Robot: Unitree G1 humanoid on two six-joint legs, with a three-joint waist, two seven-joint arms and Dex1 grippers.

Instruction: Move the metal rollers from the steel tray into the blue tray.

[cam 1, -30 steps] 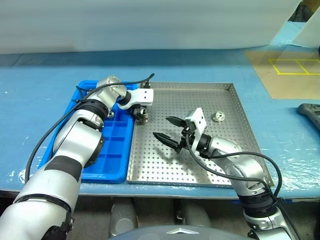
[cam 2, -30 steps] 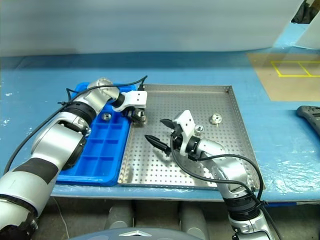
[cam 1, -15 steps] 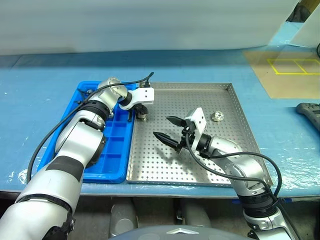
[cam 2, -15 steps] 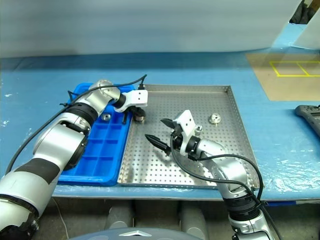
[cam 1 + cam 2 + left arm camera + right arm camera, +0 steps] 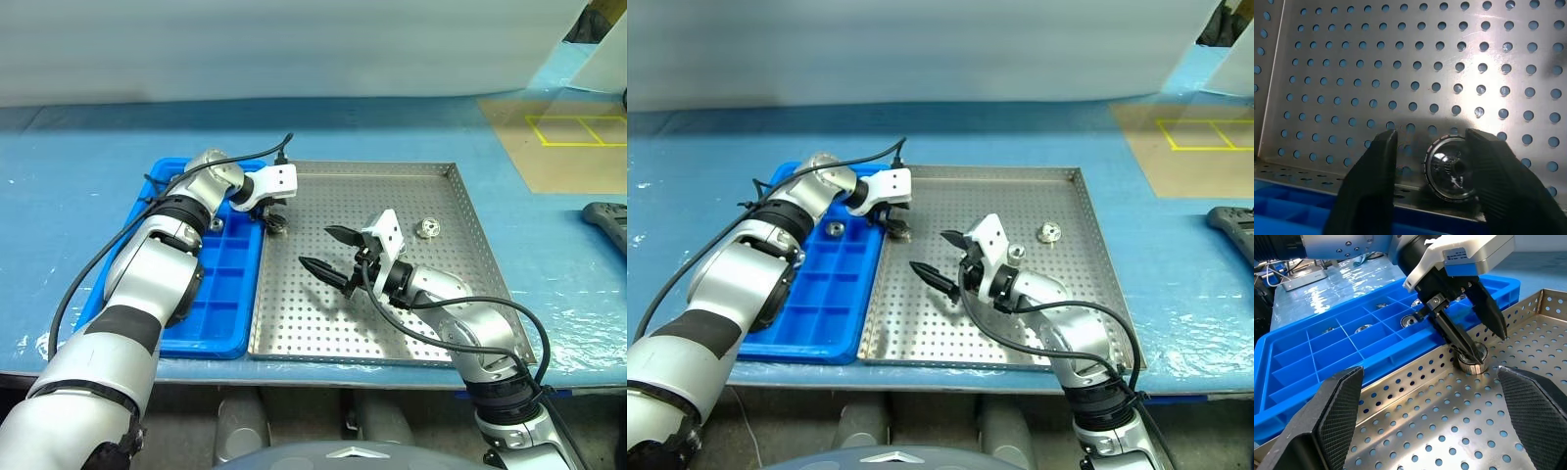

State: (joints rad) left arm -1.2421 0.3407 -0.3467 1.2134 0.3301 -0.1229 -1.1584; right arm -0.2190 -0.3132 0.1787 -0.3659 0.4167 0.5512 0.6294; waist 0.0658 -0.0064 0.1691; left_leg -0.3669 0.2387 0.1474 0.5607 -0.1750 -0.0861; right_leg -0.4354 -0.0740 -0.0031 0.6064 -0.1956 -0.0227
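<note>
A shiny metal roller lies on the perforated floor of the steel tray, close to its left rim. My left gripper points down at this roller, open, with one finger on each side of it. Two more rollers rest towards the tray's right side. The blue tray sits against the steel tray's left rim and holds several rollers in its far compartments. Over the middle of the steel tray hovers my right gripper, wide open and holding nothing.
A black device lies on the blue table at the far right. A brown patch with yellow tape lines is at the back right. A black cable loops along my left arm above the blue tray.
The left gripper's fingers closed at the roller half a second ago and now stand apart around it. The roller lies in the same spot by the rim. The right arm has not moved.
</note>
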